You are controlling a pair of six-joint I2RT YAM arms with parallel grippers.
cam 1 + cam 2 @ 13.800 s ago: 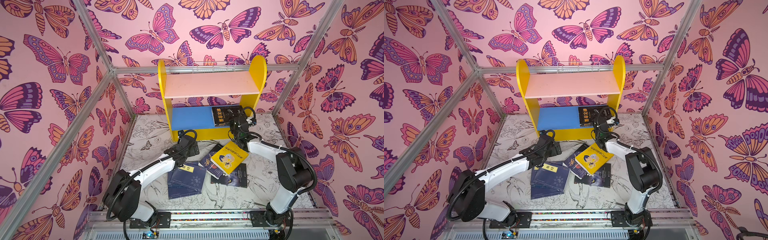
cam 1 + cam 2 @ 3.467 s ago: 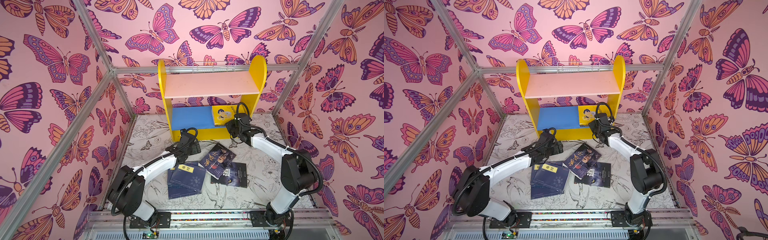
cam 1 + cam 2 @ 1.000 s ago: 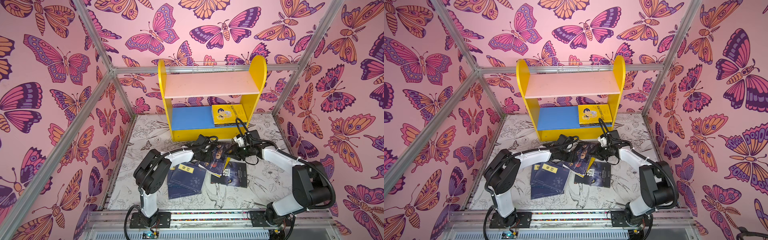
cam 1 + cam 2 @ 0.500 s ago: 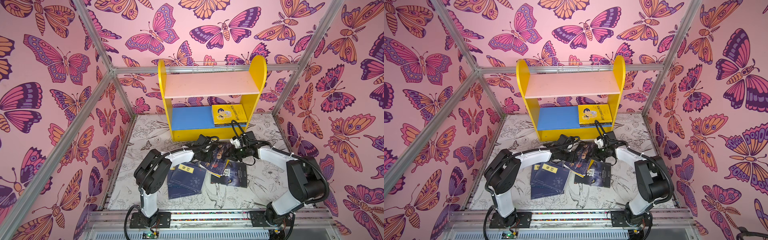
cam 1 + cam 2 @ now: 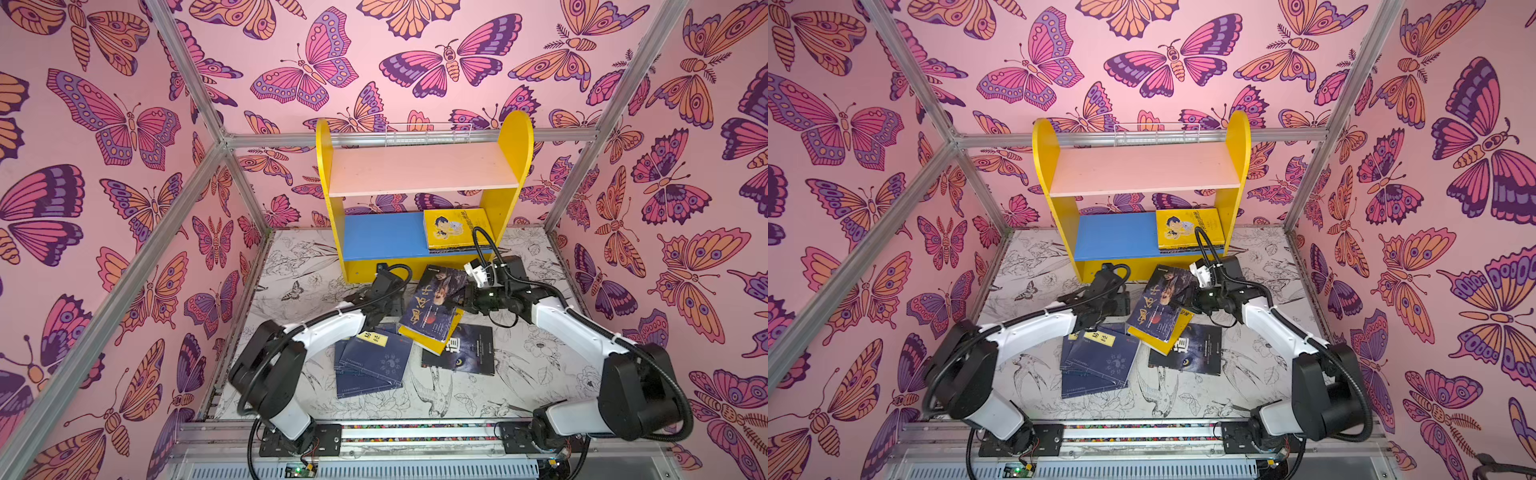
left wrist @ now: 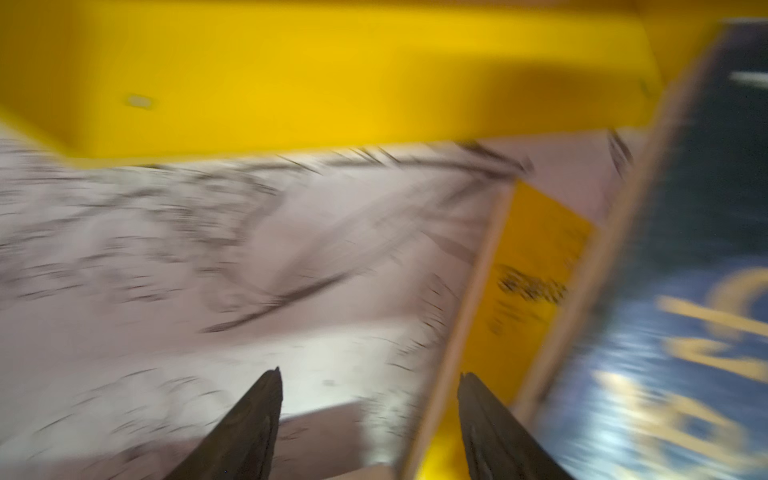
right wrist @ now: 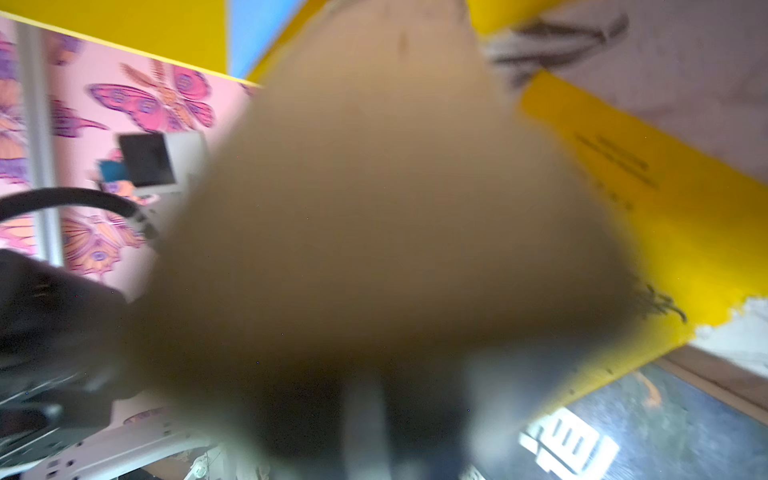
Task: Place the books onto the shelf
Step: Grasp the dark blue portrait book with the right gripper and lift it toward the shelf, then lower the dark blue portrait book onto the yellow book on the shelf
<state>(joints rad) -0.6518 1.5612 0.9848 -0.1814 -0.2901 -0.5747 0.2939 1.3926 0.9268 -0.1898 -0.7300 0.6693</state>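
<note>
1. The right gripper (image 5: 462, 296), just right of centre in both top views, is pinching the right edge of the dark-blue book (image 5: 432, 301). Its jaws are narrowed onto cover and pages, and a blurred tan page block is filling its wrist view.
2. The book appears to be tilting up off the yellow book (image 5: 430, 341) beneath it, centre frame, just below the shelf (image 5: 516, 137) standing at upper centre.
3. The left gripper (image 6: 369, 386) is hovering by the book's left edge, its jaws standing well apart with nothing between them.
4. The yellow cartoon book (image 5: 455, 227) is already lying at the right end of the blue lower board (image 5: 382, 235). The navy books (image 5: 374, 361) and the black book (image 5: 461, 353) are waiting on the mat (image 5: 311, 266), lower centre.
5. The paperback is looking light but floppy, and its glossy cover is probably slippery. A deep bite over the page block, mid-edge or near the spine, is likely to be holding it best. A shallow corner pinch is risking sag, fanning pages or a slip.
</note>
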